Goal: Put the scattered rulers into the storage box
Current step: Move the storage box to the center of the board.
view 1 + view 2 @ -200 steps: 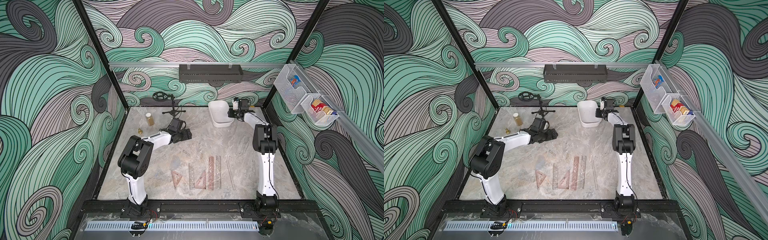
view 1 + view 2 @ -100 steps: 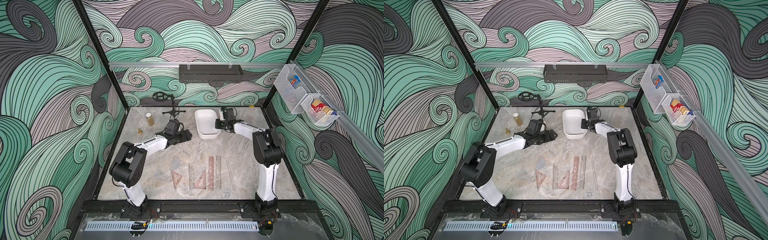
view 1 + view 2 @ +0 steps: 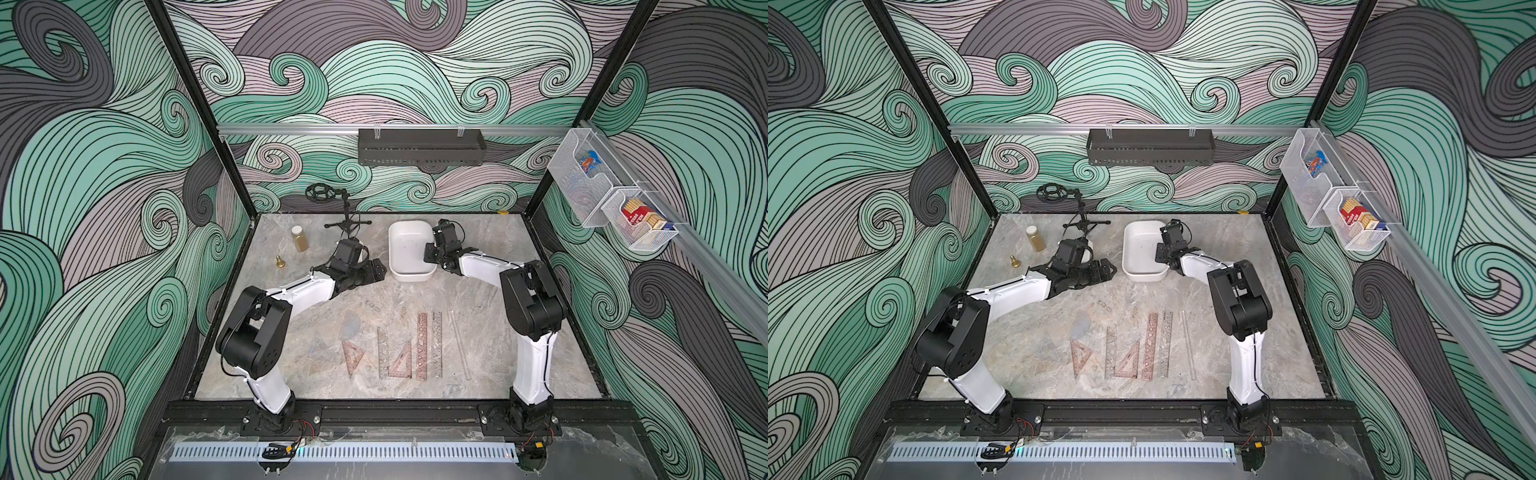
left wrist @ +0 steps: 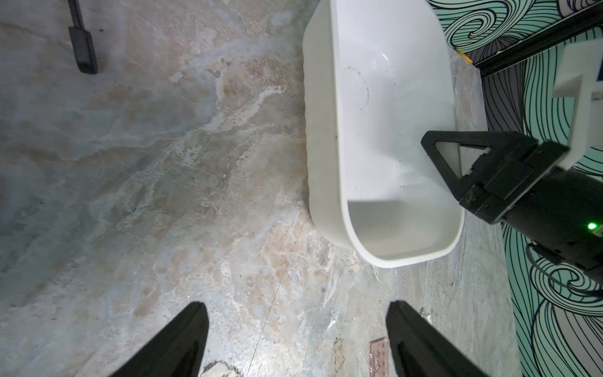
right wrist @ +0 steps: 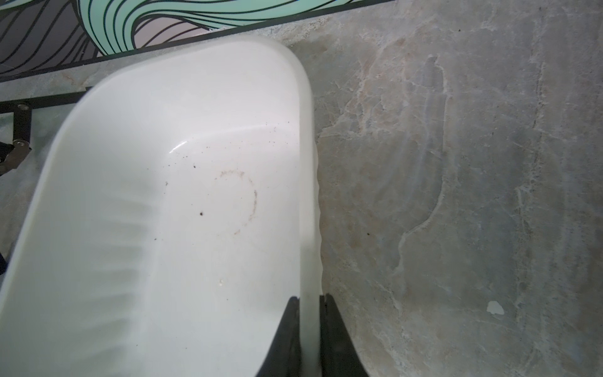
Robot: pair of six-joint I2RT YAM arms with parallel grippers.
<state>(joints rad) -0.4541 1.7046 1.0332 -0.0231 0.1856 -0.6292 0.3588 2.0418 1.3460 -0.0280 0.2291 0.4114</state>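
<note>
The white storage box [image 3: 409, 249] [image 3: 1144, 249] stands at the back middle of the table, with nothing in it. My right gripper [image 3: 430, 257] [image 5: 310, 303] is shut on the box's right wall [image 5: 308, 196], one finger inside and one outside. My left gripper [image 3: 378, 272] [image 4: 295, 313] hovers open just left of the box [image 4: 391, 137], holding nothing. The rulers lie in a row at the front middle: a protractor [image 3: 350, 326], two set squares [image 3: 402, 359], a pinkish-brown ruler [image 3: 422, 345] [image 4: 378, 357] and clear rulers [image 3: 436, 345].
A small jar [image 3: 300, 239], a brass piece [image 3: 281, 262] and a black stand [image 3: 347, 216] sit at the back left. A black shelf [image 3: 419, 147] hangs on the back wall, and mesh baskets [image 3: 611, 199] on the right wall.
My right gripper has dragged the storage box from right of the back middle leftward and toward the front. My left gripper has risen a little, staying beside the box.
</note>
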